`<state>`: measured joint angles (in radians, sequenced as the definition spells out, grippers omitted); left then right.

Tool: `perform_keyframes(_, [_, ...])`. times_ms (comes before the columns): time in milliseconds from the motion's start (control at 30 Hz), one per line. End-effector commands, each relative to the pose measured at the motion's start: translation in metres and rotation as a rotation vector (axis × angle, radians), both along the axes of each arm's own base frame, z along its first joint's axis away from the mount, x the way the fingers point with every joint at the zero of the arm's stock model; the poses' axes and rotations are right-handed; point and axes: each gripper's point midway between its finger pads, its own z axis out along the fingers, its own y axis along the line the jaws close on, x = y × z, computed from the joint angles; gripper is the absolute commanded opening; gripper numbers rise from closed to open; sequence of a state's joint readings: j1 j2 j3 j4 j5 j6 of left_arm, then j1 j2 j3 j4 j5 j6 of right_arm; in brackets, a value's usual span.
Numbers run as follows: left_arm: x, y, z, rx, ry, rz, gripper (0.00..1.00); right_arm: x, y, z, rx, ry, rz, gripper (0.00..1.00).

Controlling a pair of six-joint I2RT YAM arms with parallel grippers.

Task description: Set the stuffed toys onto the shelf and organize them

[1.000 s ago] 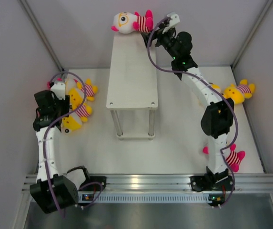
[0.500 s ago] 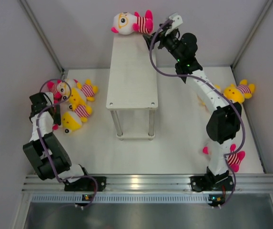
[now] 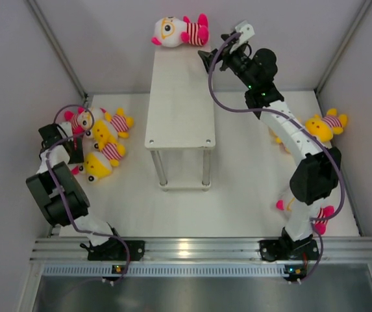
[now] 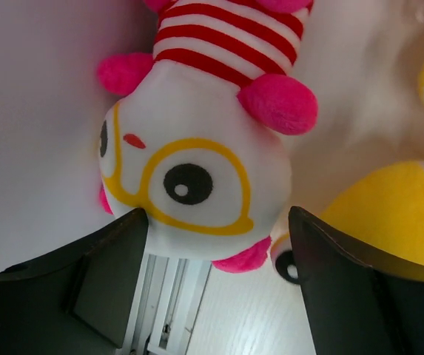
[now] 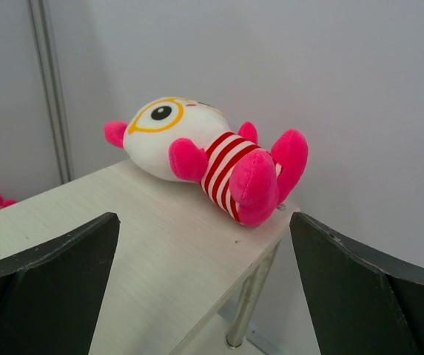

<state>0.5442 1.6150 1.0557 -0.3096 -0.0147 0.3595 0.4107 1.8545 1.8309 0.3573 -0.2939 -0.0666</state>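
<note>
The white shelf (image 3: 179,97) stands mid-table. One white-headed stuffed toy (image 3: 176,31) lies on its far end, also in the right wrist view (image 5: 212,159) on the shelf board (image 5: 145,259). My right gripper (image 3: 206,58) is open and empty, just right of that end (image 5: 204,244). My left gripper (image 3: 74,140) is open at the left wall. A white-headed toy (image 3: 78,120) fills the left wrist view (image 4: 189,170). Its head is between the spread fingers (image 4: 112,274), not clamped. Two yellow toys (image 3: 111,120) (image 3: 101,161) lie beside it.
Another yellow toy (image 3: 325,125) lies at the right wall. A pink-and-white toy (image 3: 315,218) lies by the right arm's base. A yellow toy (image 4: 389,214) sits right next to my left fingers. Grey walls enclose the table on three sides.
My left arm folded back toward the left wall and dropped to the white-headed toy. My right gripper moved slightly to the right, still beside the toy on the shelf.
</note>
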Motion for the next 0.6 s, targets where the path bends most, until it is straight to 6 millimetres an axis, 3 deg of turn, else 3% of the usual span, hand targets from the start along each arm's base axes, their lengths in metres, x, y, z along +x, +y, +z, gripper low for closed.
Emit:
perform_keyframes(0, [0.026, 0.021, 0.01, 0.03, -0.071, 0.042, 0.81, -0.039, -0.009, 0.052, 0.024, -0.139, 0.017, 0.99])
perform_keyframes(33, [0.025, 0.024, 0.006, 0.033, -0.057, 0.046, 0.76, -0.041, -0.009, 0.048, 0.025, -0.146, 0.022, 0.99])
perform_keyframes(133, [0.02, 0.027, -0.01, 0.038, -0.021, 0.052, 0.31, -0.055, -0.015, 0.06, 0.034, -0.173, 0.025, 0.99])
perform_keyframes(167, [0.02, 0.028, -0.004, 0.05, -0.038, 0.051, 0.08, -0.058, -0.015, 0.063, 0.035, -0.177, 0.028, 0.99])
perform_keyframes(267, [0.021, 0.022, 0.018, 0.063, -0.108, 0.037, 0.04, -0.071, -0.021, 0.075, 0.045, -0.18, 0.033, 0.99])
perform_keyframes(300, [0.025, 0.011, 0.05, 0.064, -0.2, -0.013, 0.04, -0.076, -0.02, 0.075, 0.046, -0.178, 0.044, 0.99])
perform_keyframes(367, [0.02, -0.005, 0.076, 0.077, -0.268, -0.081, 0.03, -0.101, -0.022, 0.092, 0.05, -0.218, 0.087, 0.99])
perform_keyframes(400, [0.017, -0.019, 0.105, 0.092, -0.347, -0.141, 0.03, -0.106, -0.022, 0.089, 0.039, -0.223, 0.094, 0.99])
perform_keyframes(433, [0.013, -0.027, 0.121, 0.108, -0.377, -0.174, 0.02, -0.122, -0.026, 0.101, 0.044, -0.255, 0.105, 1.0])
perform_keyframes(500, [0.006, -0.048, 0.147, 0.093, -0.423, -0.25, 0.02, -0.135, -0.026, 0.103, 0.05, -0.268, 0.118, 0.99])
perform_keyframes(533, [0.001, -0.075, 0.172, 0.07, -0.492, -0.363, 0.02, -0.147, -0.028, 0.111, 0.06, -0.286, 0.126, 0.99])
perform_keyframes(567, [-0.011, -0.094, 0.172, 0.008, -0.476, -0.407, 0.02, -0.152, -0.024, 0.109, 0.057, -0.28, 0.141, 0.99])
